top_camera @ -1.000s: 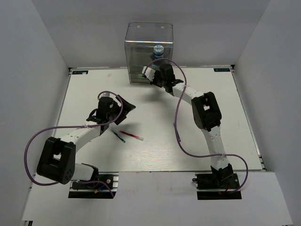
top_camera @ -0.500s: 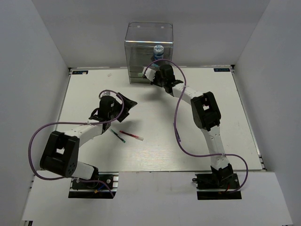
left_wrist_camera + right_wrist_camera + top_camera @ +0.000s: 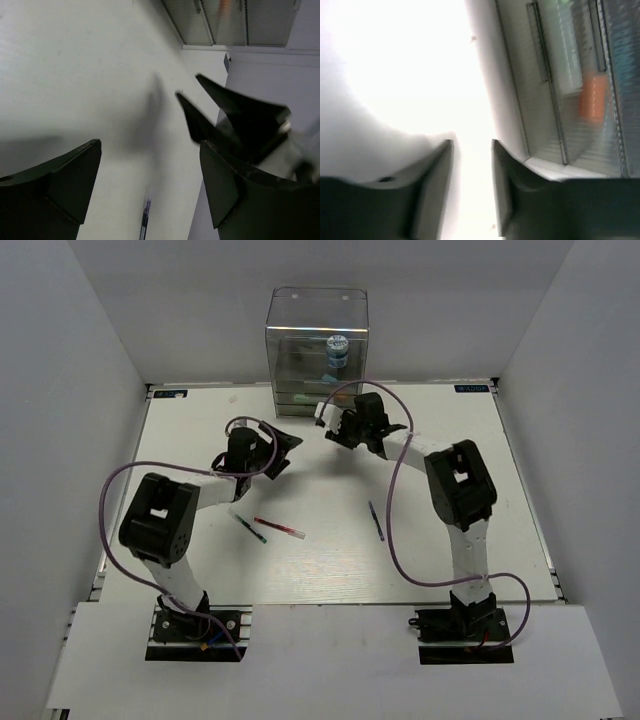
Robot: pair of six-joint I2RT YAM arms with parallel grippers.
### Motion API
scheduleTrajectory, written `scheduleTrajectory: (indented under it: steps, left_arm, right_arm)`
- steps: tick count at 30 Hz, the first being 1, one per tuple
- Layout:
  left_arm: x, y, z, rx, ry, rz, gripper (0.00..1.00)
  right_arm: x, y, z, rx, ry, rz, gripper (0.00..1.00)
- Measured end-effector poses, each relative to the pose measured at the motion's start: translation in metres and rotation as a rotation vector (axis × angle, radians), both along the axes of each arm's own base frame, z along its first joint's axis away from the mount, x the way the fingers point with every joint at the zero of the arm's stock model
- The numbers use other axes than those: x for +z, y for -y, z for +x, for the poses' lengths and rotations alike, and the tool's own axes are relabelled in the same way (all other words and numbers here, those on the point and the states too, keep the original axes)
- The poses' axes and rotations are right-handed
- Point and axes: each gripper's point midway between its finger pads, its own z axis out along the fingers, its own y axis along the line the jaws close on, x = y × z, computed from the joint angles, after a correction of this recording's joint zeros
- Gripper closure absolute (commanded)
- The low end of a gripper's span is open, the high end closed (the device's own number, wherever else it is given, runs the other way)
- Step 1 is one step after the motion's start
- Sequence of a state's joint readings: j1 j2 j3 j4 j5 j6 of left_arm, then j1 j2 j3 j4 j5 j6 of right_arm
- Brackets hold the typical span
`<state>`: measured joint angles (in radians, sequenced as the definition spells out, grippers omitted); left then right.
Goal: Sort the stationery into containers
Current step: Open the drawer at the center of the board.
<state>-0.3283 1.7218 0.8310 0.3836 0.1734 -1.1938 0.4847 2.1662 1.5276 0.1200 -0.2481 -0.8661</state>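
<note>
Left hand (image 3: pixel 281 452) gaping wide, right hand (image 3: pixel 330 428) slightly parted, both empty, crowded by the tall clear plastic cabinet (image 3: pixel 317 340); they could collide.

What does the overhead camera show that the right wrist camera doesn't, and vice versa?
Only overhead: the red pen, green-tipped pen and dark thin pen lying on the table, plus the left gripper. Only the right wrist: a close view of the blurred orange shape behind the drawer fronts. Both: the clear cabinet, the table and the right gripper, jaws slightly apart, nothing between.
</note>
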Motion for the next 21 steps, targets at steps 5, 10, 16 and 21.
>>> scheduleTrajectory:
  steps: [5,10,16,21]
  left_arm:
    - [0.002,0.013,0.048,0.042,0.052,-0.060,0.47]
    - [-0.019,0.021,0.090,0.095,0.062,-0.089,0.51]
    - [-0.033,0.030,0.136,0.139,0.086,-0.125,0.52]
    - [-0.033,0.038,0.168,0.161,0.125,-0.169,0.53]
  right_arm:
    - [0.036,0.014,-0.032,-0.017,-0.050,0.104,0.93]
    - [0.065,0.042,-0.052,-0.074,-0.110,0.220,1.00]
    - [0.064,0.075,-0.072,-0.139,-0.187,0.273,0.86]
    - [0.059,0.082,-0.077,-0.155,-0.227,0.284,0.86]
